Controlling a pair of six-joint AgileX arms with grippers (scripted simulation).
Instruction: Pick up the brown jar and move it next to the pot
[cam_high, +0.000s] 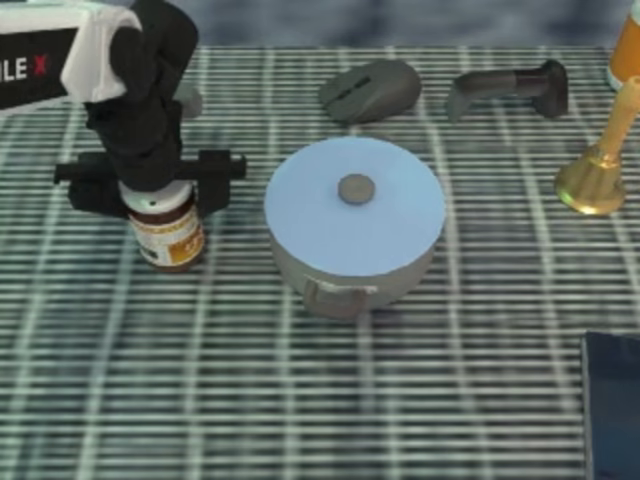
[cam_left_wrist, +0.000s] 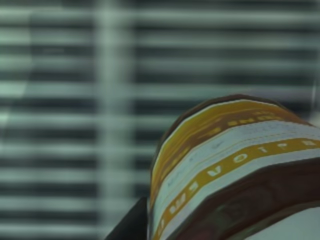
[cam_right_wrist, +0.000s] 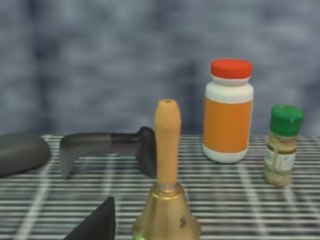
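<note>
The brown jar (cam_high: 168, 236), with its orange-and-white label, stands upright left of the pot (cam_high: 352, 215), a short gap between them. My left gripper (cam_high: 150, 188) comes down over the jar's cap and is shut on it. The left wrist view shows the jar's label (cam_left_wrist: 225, 165) at the lower right, with one dark finger (cam_left_wrist: 125, 227) against its side. The pot is grey with a pale-blue lid and a small grey knob (cam_high: 355, 189). My right arm is outside the top view; in its wrist view one dark finger (cam_right_wrist: 97, 225) shows, with nothing held.
A grey mouse (cam_high: 370, 90) and a dark scanner (cam_high: 510, 88) lie behind the pot. A golden bell (cam_high: 600, 160) stands at the right, an orange container (cam_right_wrist: 228, 112) and a green-capped spice jar (cam_right_wrist: 282, 145) behind it. A dark object (cam_high: 612, 405) lies at the front right.
</note>
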